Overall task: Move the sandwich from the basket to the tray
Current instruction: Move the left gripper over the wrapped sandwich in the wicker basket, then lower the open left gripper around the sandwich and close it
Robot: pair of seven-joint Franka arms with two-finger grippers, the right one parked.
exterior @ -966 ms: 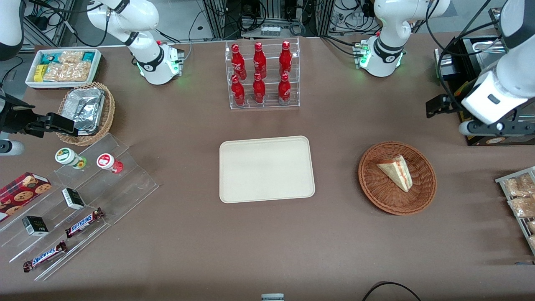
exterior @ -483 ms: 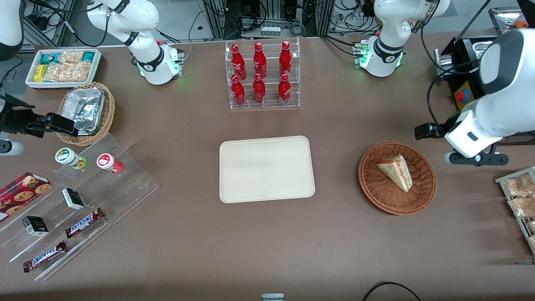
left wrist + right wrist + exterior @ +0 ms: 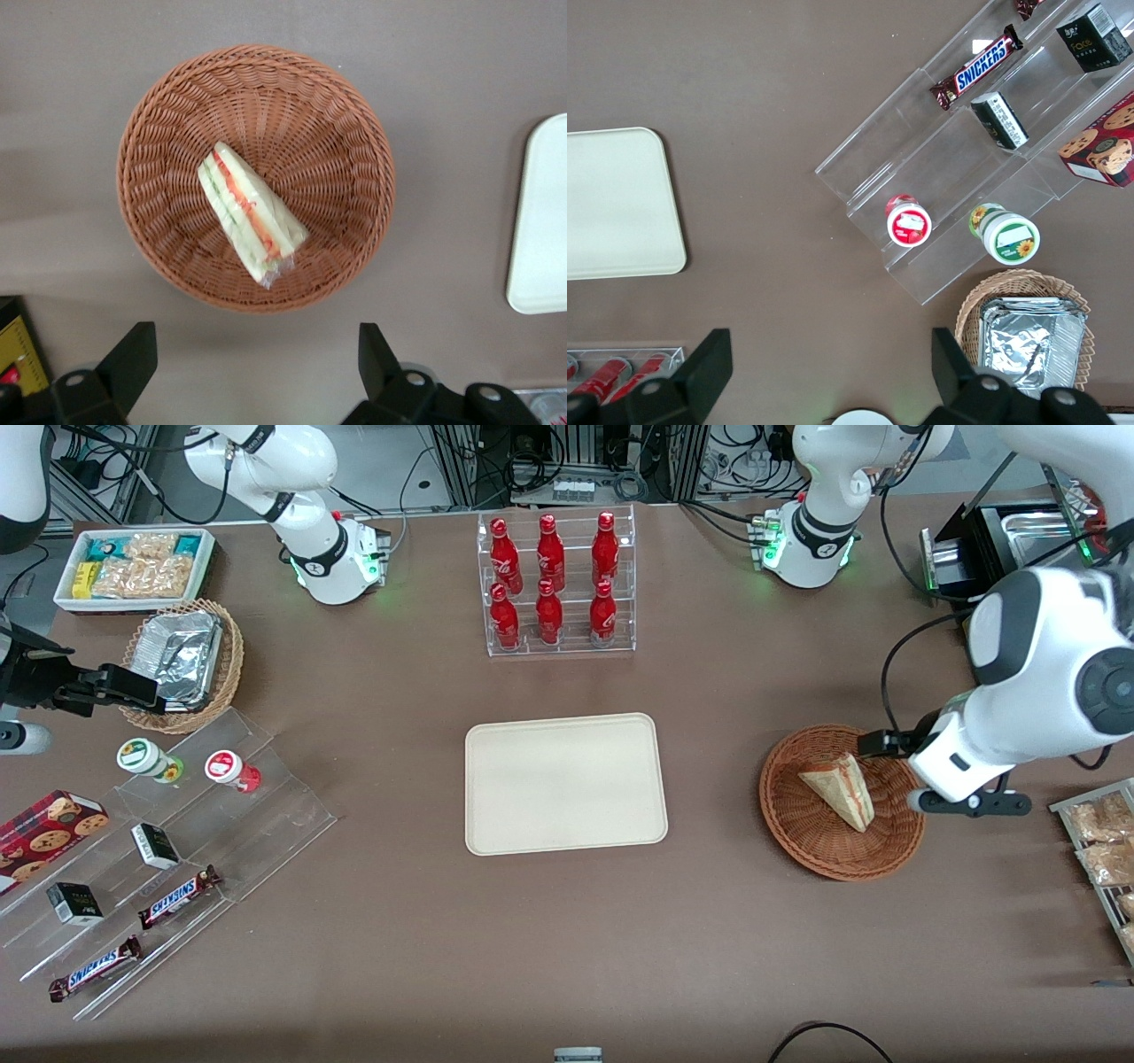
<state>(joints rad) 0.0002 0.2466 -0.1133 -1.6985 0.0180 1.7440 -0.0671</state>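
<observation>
The sandwich (image 3: 840,790) (image 3: 252,215), a pale wedge with red and green filling, lies in the round reddish-brown basket (image 3: 797,841) (image 3: 354,177). My left gripper (image 3: 941,775) (image 3: 255,363) hangs above the basket's rim, on the side toward the working arm's end of the table. It is open, with its dark fingers (image 3: 133,354) spread wide and nothing between them. The sandwich lies apart from them. The cream tray (image 3: 565,783) (image 3: 540,221) (image 3: 616,204) lies bare at mid-table, beside the basket.
A clear rack of red bottles (image 3: 556,584) stands farther from the camera than the tray. A wire rack of snack bags (image 3: 1103,850) sits close beside the basket, at the working arm's end. A black box (image 3: 983,540) stands there too. An acrylic step display (image 3: 177,841) is at the parked arm's end.
My left arm has swung in from the table's working-arm end toward the basket and nearer the camera. The gripper now hangs at the basket's rim. The sandwich has not moved.
</observation>
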